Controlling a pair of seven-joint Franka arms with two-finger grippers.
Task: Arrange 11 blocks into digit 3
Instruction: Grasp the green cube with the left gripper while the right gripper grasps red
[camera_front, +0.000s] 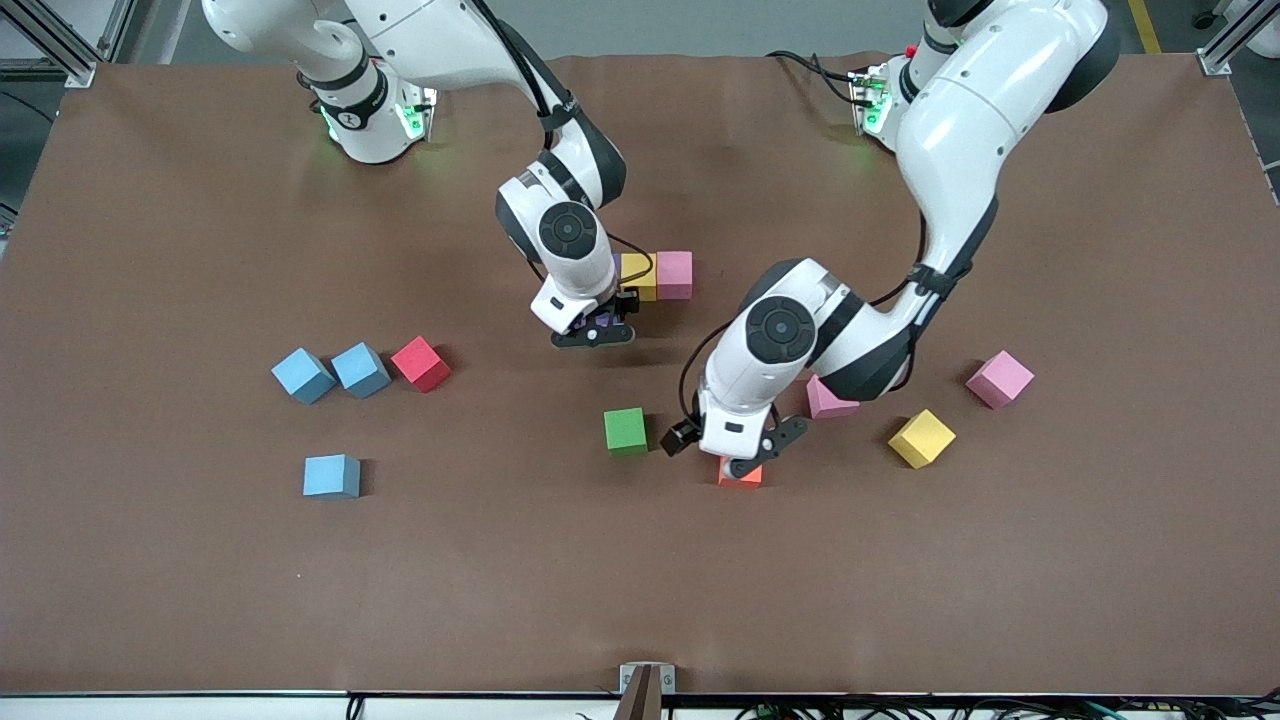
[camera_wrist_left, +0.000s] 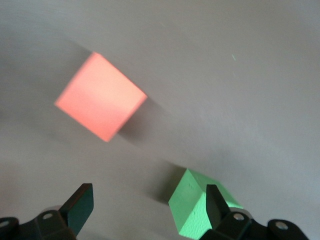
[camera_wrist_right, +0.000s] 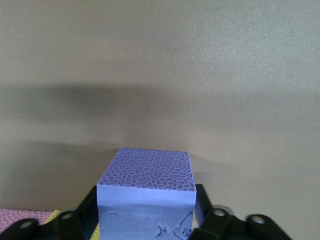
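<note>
A yellow block and a pink block sit side by side mid-table. My right gripper is low at a purple block, which sits beside the yellow one, nearer the front camera. My left gripper stands open and holds nothing. It hangs near an orange block. A green block lies close by, partly hidden by one finger in the left wrist view.
Two blue blocks and a red one form a row toward the right arm's end, with another blue nearer the camera. Pink, yellow and pink blocks lie toward the left arm's end.
</note>
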